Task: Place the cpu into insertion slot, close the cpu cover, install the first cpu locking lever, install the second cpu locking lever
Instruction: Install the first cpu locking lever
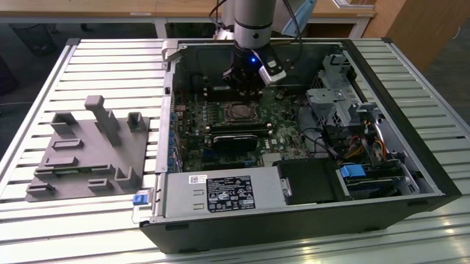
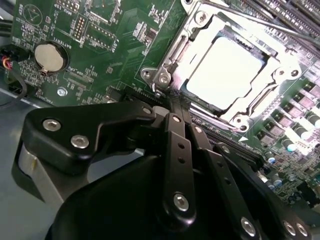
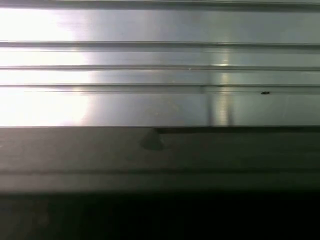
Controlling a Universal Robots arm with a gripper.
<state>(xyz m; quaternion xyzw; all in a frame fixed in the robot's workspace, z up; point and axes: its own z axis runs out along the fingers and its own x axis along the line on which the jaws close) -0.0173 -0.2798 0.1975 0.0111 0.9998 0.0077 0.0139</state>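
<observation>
Our gripper hangs low inside the open computer case, its black fingers drawn narrow together and, as far as we can tell, holding nothing. Just beyond the fingertips, in the second wrist view, the cpu already lies in the insertion slot, its silvery top glaring bright. Around it, the cpu cover appears lowered over the chip's edges. We judge the levers are the work in hand; pressing squarely and gently near the socket corner should avoid scraping the green board.
</observation>
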